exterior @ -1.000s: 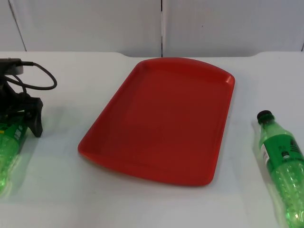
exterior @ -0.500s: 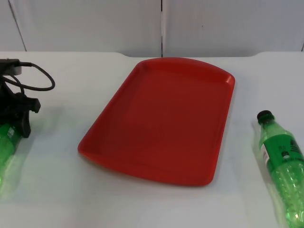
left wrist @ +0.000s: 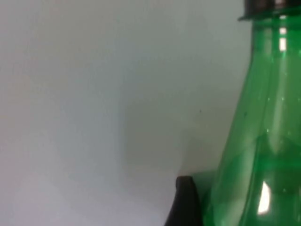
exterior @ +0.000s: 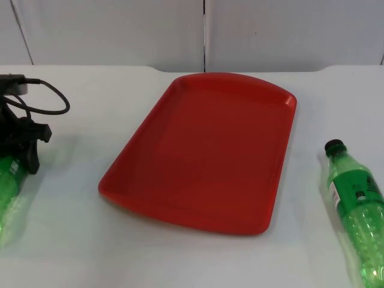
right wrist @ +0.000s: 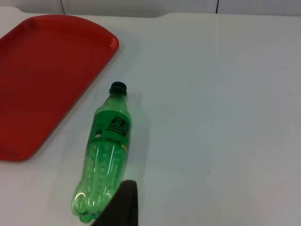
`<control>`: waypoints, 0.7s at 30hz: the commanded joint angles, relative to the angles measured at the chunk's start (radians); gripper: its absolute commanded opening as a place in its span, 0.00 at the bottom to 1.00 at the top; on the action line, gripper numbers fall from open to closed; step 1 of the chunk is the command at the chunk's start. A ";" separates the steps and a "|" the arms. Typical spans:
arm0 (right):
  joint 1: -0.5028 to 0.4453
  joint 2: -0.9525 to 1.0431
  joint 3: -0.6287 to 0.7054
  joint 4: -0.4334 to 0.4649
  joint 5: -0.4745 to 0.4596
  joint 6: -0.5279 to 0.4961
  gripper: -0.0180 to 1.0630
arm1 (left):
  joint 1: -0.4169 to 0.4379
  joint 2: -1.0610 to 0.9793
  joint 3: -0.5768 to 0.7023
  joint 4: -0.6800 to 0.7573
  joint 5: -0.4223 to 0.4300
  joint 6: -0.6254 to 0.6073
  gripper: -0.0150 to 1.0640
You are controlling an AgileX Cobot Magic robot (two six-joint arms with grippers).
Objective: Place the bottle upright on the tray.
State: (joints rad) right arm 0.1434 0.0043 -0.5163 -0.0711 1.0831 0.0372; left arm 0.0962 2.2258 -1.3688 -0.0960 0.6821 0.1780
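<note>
In the top view, a red tray (exterior: 204, 150) is seen lying flat in the middle of the white table (exterior: 90, 240), with nothing in it. A green bottle (exterior: 355, 213) lies on its side well right of the tray, its black cap toward the far side and its base cut off by the picture's edge. At the left edge, a second green bottle (exterior: 8, 186) lies on the table, partly cut off, and the left gripper (exterior: 21, 150) is placed over its far end; the fingers are closed on it. In the left wrist view, that bottle's (left wrist: 258, 141) neck and shoulder are seen close up, with one black fingertip (left wrist: 186, 202) just beside the green wall. In the right wrist view, the right bottle (right wrist: 106, 155) is seen lying beside the tray's (right wrist: 42, 75) rim, apart from it, while the right arm waits above; one fingertip (right wrist: 120, 207) is seen near the bottle's base, and the gripper's opening cannot be judged.
</note>
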 commanded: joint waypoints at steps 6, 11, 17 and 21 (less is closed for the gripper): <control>-0.004 -0.004 0.000 0.005 -0.006 0.000 0.99 | -0.002 -0.077 0.007 -0.020 0.068 -0.002 0.01; -0.004 -0.004 0.000 0.005 -0.006 0.000 0.99 | -0.002 -0.202 0.007 -0.024 0.034 0.000 0.01; -0.004 -0.004 0.000 0.005 -0.006 0.000 0.99 | -0.002 -0.365 0.007 -0.046 -0.039 0.001 0.01; -0.004 -0.004 0.000 0.005 -0.006 0.000 0.99 | -0.002 -0.458 0.007 -0.119 -0.098 0.057 0.01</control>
State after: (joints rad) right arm 0.1434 0.0043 -0.5163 -0.0711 1.0831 0.0372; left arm 0.0962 1.8286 -1.3612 -0.1555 0.6270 0.2045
